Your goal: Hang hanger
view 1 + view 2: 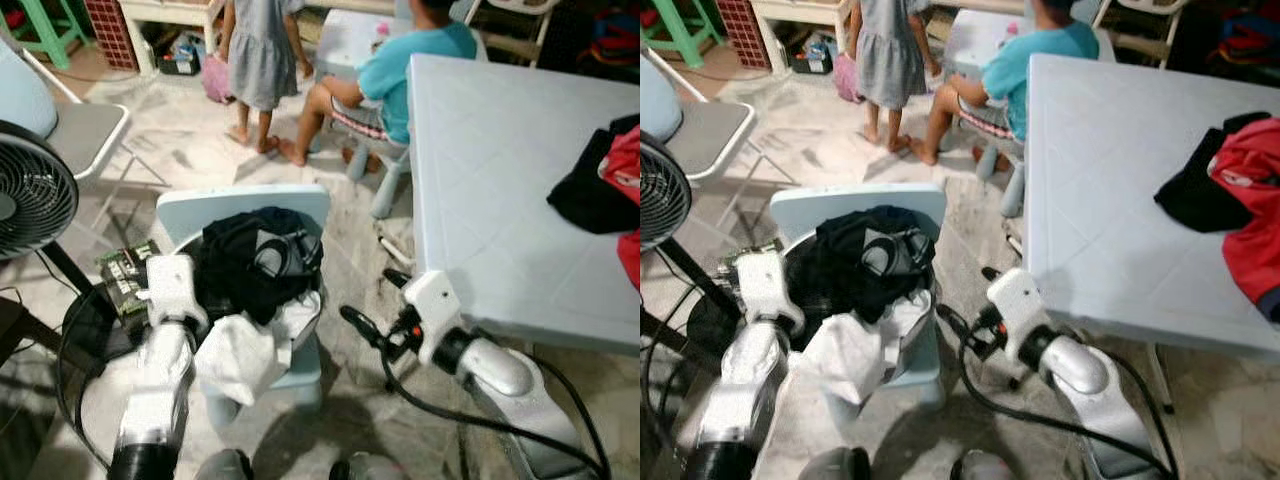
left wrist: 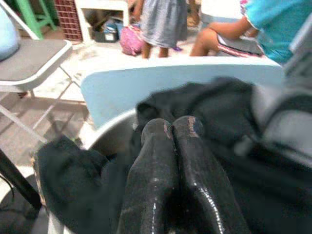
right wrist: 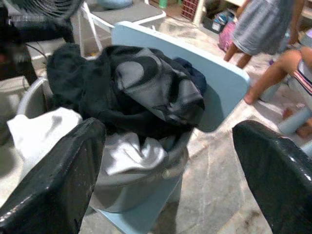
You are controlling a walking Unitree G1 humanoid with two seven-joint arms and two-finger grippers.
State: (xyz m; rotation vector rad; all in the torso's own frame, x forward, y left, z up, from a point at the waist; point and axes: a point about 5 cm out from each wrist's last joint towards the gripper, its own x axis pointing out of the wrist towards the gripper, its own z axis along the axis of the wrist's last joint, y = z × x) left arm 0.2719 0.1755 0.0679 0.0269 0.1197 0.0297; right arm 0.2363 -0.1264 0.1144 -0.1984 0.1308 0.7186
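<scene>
Two claws in play. Left claw, fingers pressed together, sits low over the dark clothes heaped in a grey basin on a pale blue chair. Right claw, fingers wide apart, hangs beside the basin, chair just ahead of it. White cloth spills over the basin rim. Counter lies off the right claw's outer side with red and black clothes. Cannot tell where the hanger is.

two people, one fan, one basin, several chairs
</scene>
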